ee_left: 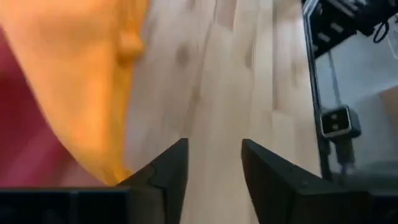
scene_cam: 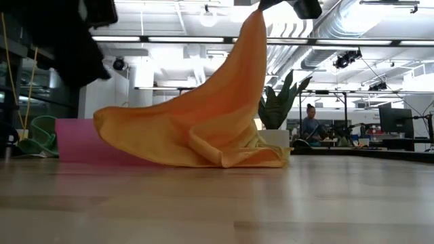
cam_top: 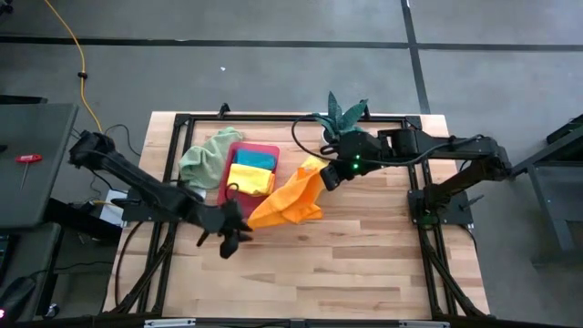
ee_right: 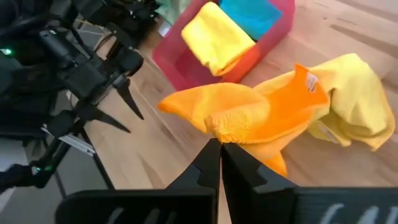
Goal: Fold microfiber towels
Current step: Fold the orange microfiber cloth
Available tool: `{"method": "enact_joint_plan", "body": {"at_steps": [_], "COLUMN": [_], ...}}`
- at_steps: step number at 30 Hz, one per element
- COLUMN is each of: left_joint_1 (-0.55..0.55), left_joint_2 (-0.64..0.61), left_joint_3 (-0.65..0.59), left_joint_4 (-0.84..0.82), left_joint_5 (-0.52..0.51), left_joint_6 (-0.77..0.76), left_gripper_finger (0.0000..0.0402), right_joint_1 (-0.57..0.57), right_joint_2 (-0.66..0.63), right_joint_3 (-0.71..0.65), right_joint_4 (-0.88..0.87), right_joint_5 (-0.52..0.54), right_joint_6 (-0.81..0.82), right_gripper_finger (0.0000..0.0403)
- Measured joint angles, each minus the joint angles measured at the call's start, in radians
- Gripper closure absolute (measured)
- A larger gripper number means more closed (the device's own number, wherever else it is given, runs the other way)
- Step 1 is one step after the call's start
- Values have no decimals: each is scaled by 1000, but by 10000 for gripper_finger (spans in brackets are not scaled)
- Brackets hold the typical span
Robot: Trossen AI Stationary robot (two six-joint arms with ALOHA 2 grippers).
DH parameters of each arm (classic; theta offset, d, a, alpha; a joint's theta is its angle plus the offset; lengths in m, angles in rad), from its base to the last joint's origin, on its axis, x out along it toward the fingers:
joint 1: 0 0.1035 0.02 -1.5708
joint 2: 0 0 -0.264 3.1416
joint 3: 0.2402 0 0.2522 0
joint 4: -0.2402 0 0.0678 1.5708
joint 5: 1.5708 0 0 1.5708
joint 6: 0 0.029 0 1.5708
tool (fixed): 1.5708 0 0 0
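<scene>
An orange towel (cam_top: pixel 284 199) lies bunched on the table right of the pink tray (cam_top: pixel 266 148), with one corner drawn up into a peak (scene_cam: pixel 256 27). My right gripper (ee_right: pixel 219 155) is shut on that peak, above the table. A yellow towel (ee_right: pixel 354 93) lies crumpled partly under the orange one. A folded yellow towel (cam_top: pixel 250 179) and a teal towel (cam_top: pixel 256 159) lie in the tray. A pale green towel (cam_top: pixel 207 155) lies crumpled left of the tray. My left gripper (ee_left: pixel 214 168) is open and empty, low beside the orange towel's near left edge. My right gripper pinches a bunched part of the orange towel (ee_right: pixel 233 129) between its two shut fingers, coming from above and from the table's right. One layer or several, I cannot tell. The towel hangs below the fingers in a slanting sheet, and its lower part (scene_cam: pixel 196 146) lies on the table.
A potted plant (cam_top: pixel 344 114) stands at the table's far edge, behind my right arm. The near half of the wooden table (cam_top: pixel 346 264) is bare. The black frame (cam_top: pixel 428 219) runs along the table's sides.
</scene>
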Motion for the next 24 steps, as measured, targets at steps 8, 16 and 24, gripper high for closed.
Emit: {"method": "enact_joint_plan", "body": {"at_steps": [8,16,24], "left_joint_1": [-117,-240,-210], "left_joint_2": [24,68,216], "left_joint_3": [60,165,164], "left_joint_4": [-149,-434,-430], "left_joint_5": [3,-401,-435], "left_joint_6": [-242,-403,-450], "left_gripper_finger": [211,230,224], "right_joint_1": [-20,-34,-34], "right_joint_2": [0,0,0], "right_joint_3": [0,0,-1], "right_joint_4": [-8,-9,-10], "right_joint_5": [-2,-11,-15], "right_joint_6": [-94,-148,-164], "right_gripper_finger": [403,403,403]}}
